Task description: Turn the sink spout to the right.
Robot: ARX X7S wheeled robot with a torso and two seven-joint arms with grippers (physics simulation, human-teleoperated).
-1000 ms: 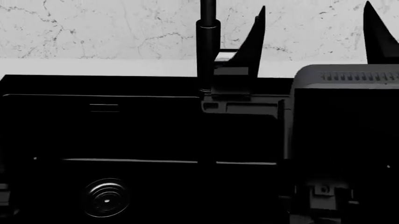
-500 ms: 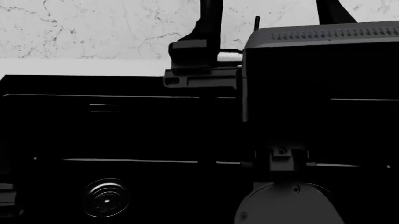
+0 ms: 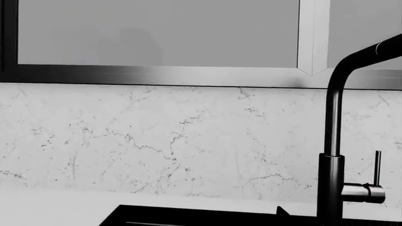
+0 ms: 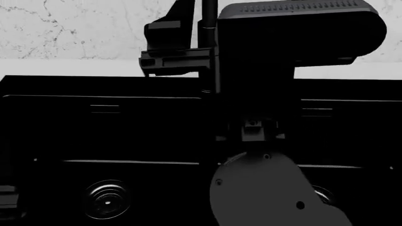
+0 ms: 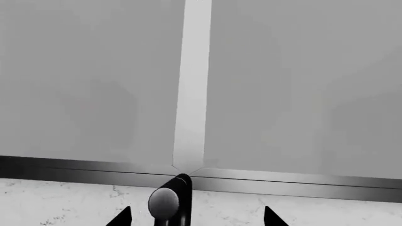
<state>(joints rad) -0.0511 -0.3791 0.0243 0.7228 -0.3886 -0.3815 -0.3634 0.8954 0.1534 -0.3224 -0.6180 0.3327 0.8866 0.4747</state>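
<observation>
My right gripper (image 5: 196,216) at the sink spout (image 4: 209,19) — jaws spread either side of the tube.

From my right wrist, my two dark fingertips (image 5: 121,218) stand apart with the spout's rounded black tube (image 5: 169,202) between them, nearer one tip; I cannot tell whether either touches it. From my head, my right arm (image 4: 295,33) covers part of the spout, which rises at the back edge of the sink (image 4: 100,127), in the middle, before the marble wall (image 4: 75,28). One round drain (image 4: 107,200) shows in the near-left basin. My left wrist sees the spout's curved top, steel stub (image 3: 363,193) and thin lever (image 3: 377,167); my left gripper's state I cannot tell.
</observation>
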